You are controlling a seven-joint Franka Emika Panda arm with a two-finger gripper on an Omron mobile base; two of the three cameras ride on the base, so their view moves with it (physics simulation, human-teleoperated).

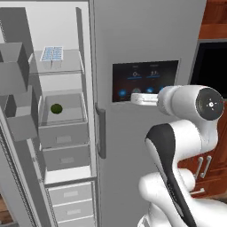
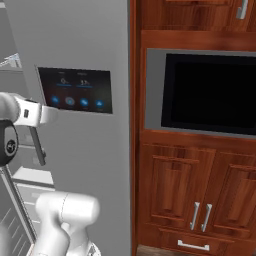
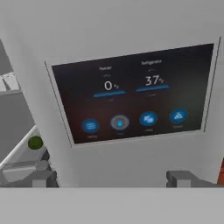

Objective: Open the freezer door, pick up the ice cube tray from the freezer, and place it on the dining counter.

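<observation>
Claw (image 3: 111, 179) (open) faces touchscreen (image 3: 133, 94), tray (image 1: 52, 53) well left.

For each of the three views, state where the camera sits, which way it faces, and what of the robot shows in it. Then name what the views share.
Left base view: behind the arm on its left, facing the open freezer with the ice cube tray on its top shelf; the white arm rises at lower right.
Right base view: behind on the right, facing wooden cabinets and a black oven; the arm shows at lower left.
Hand view: on the hand, facing the touchscreen panel; the open pincer shows at the bottom.
Shared: all three show the touchscreen panel.
</observation>
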